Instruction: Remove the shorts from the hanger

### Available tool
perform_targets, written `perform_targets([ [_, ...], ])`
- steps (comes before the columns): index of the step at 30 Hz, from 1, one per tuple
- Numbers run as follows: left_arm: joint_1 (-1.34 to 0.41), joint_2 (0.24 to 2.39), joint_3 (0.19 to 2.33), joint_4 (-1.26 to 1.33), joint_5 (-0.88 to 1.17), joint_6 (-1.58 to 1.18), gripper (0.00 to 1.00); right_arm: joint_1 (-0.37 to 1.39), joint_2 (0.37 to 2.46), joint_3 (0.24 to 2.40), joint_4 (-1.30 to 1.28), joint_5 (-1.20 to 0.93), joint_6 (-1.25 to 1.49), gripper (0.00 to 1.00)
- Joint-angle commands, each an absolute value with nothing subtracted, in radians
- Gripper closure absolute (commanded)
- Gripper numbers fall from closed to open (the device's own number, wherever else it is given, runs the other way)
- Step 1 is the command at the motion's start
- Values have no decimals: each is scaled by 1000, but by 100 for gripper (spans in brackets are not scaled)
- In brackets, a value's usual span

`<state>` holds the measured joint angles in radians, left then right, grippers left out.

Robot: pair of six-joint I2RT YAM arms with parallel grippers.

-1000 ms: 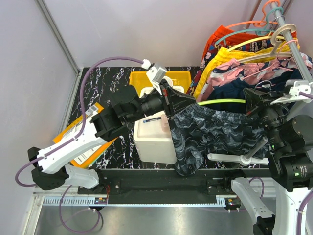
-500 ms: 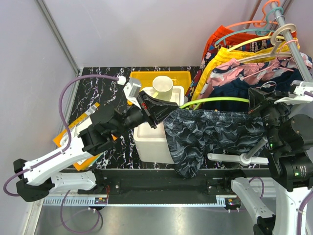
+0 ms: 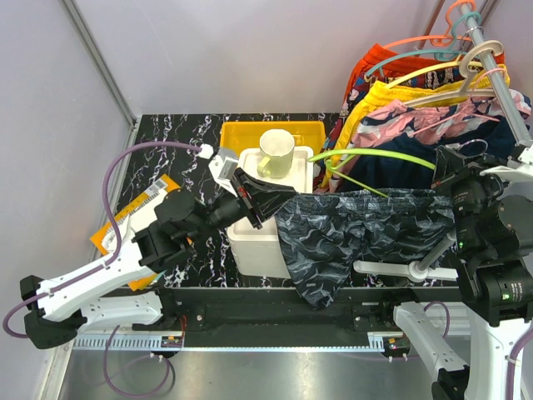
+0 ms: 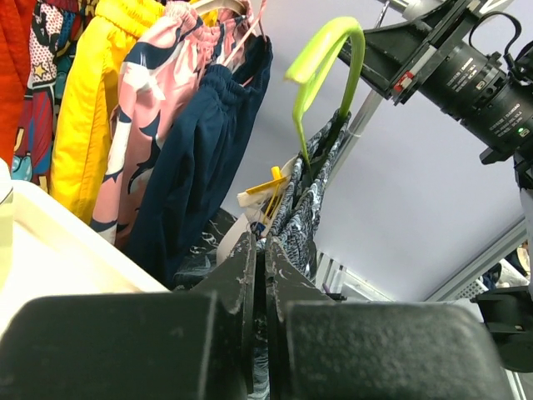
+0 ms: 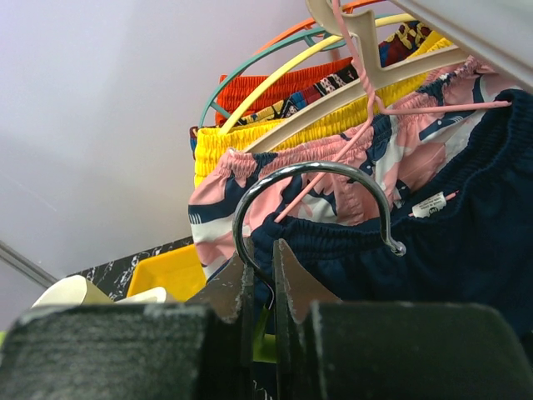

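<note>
Charcoal marbled shorts (image 3: 358, 233) stretch level, seemingly half off the lime hanger (image 3: 379, 152); navy shorts (image 4: 204, 158) hang behind.

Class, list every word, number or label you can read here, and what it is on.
No text is readable.
White print on the black arm joint: blurred.
Label on the navy shorts: too small.
Barcode sticker on the orange packet: too small.
</note>
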<state>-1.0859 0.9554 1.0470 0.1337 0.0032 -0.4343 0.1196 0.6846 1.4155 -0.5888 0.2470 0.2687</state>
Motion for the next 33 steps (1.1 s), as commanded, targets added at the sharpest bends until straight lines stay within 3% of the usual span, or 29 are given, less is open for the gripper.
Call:
perform_targets([
  [1, -1080, 948, 1091, 244, -17, -414, 100, 107, 681, 1456, -537, 332, 264, 100],
  [11, -1080, 1138, 1170, 393, 90, -505, 100, 107, 650, 1502, -574, 124, 662, 100],
  [19, -1080, 1324, 1325, 413, 169, -557, 100, 107, 667, 1451, -387, -89, 1030, 100],
  [27, -1092, 1569, 1557, 354, 241, -615, 100, 107, 692, 1448, -219, -227, 1117, 100],
  [33, -1092, 1739, 1744, 181, 242, -621, 100, 107, 695, 1572, -329, -203, 990, 100],
])
